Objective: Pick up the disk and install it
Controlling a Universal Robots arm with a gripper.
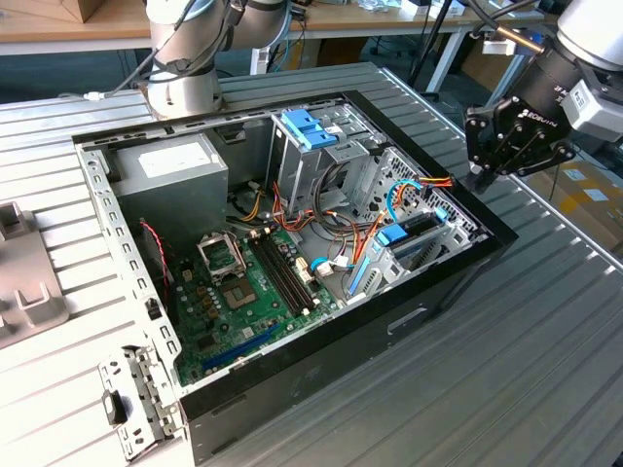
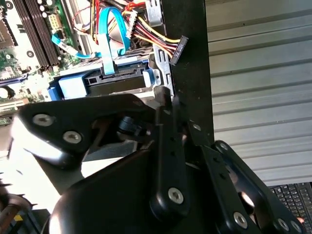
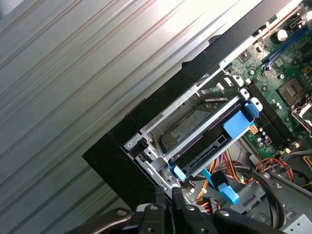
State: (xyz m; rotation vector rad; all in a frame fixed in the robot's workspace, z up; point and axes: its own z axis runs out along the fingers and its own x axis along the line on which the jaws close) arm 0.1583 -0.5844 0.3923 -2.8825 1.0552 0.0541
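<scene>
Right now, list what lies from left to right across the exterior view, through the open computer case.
Grey tray → power-supply box → motherboard → pale-blue latch → disk → gripper.

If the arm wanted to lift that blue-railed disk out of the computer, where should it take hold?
Probably by the blue end tab, coming from above. The disk stands on edge in its metal cage at the case's corner, so its long sides look walled in. The tab sticks out at the motherboard end. The tool hangs over the case's edge, above the cage.
</scene>
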